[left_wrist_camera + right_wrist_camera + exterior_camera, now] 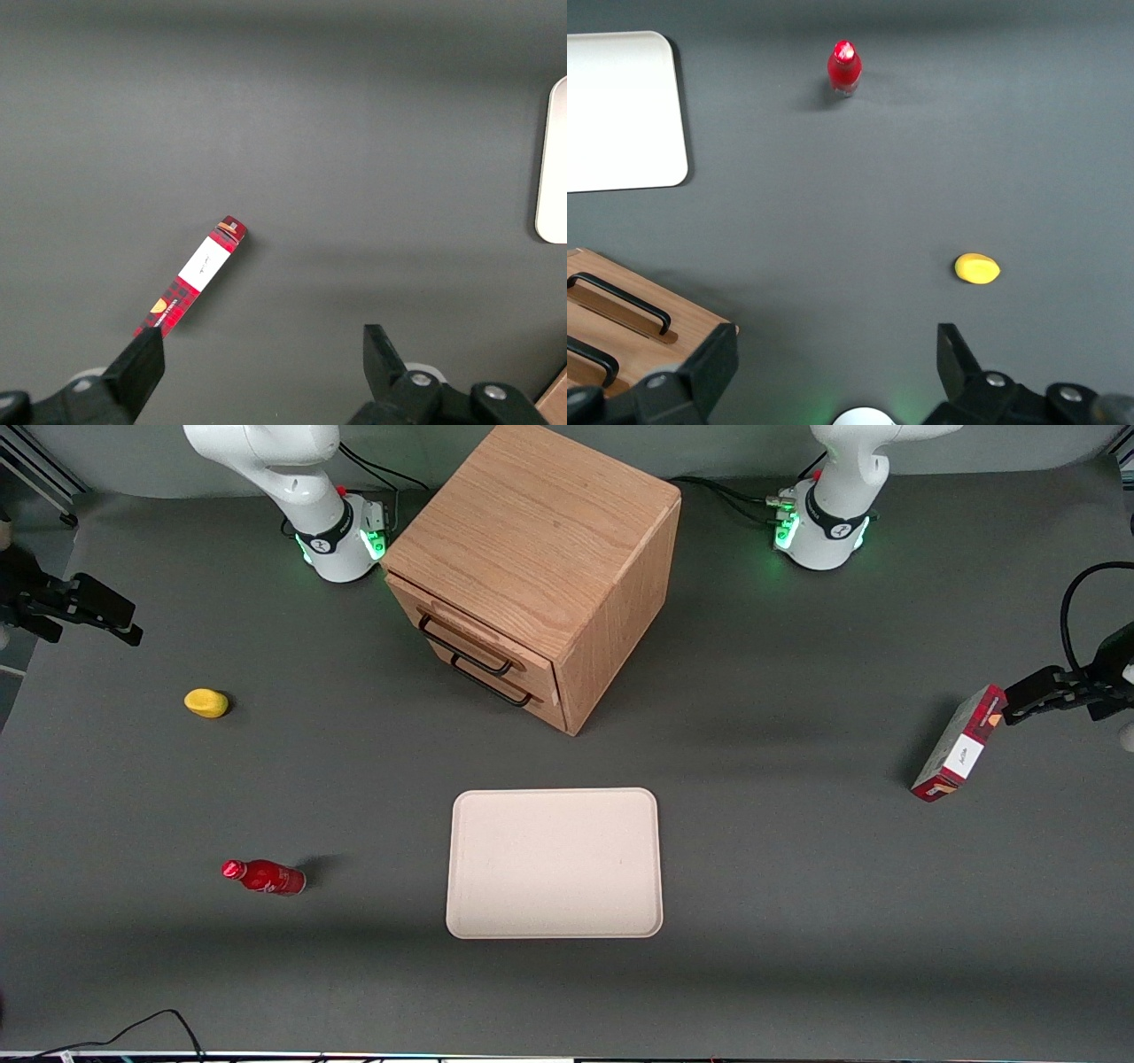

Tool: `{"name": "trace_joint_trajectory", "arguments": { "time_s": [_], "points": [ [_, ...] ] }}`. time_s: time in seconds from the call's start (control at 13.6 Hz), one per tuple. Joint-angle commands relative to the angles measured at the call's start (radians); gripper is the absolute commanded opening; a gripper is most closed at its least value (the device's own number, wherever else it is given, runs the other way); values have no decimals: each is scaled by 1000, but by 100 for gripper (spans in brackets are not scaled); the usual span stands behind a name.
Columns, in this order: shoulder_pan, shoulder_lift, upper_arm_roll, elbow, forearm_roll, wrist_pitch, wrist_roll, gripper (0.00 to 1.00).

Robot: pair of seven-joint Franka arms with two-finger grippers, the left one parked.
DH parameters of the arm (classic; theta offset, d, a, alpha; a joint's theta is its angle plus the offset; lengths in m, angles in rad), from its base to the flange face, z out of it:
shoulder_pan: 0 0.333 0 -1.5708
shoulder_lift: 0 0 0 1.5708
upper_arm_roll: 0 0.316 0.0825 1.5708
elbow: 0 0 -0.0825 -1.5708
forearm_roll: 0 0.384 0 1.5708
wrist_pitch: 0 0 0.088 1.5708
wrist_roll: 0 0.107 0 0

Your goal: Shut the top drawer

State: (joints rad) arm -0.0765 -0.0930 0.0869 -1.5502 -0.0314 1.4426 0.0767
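Observation:
The oak cabinet (540,558) stands at the back middle of the table. Its top drawer (483,638), with a thin black bar handle (465,646), sticks out a little from the cabinet front. The lower drawer (496,686) sits flush below it. The cabinet's front corner and both handles also show in the right wrist view (682,314). My right gripper (93,615) (837,341) is open and empty. It hovers above the table toward the working arm's end, well apart from the cabinet.
A yellow lemon-like object (205,702) (976,268) lies and a red bottle (264,876) (843,68) stands on the mat near my gripper's end. A beige tray (554,864) sits nearer the camera than the cabinet. A red box (961,744) stands toward the parked arm's end.

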Motion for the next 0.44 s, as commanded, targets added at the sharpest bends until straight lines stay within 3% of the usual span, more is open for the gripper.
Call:
{"name": "trace_joint_trajectory", "arguments": {
  "time_s": [0.0,0.37],
  "points": [
    [7,13,1,24,-13,2,26,100],
    [6,16,-1,25,-12,-2,28,100]
  ]
}}
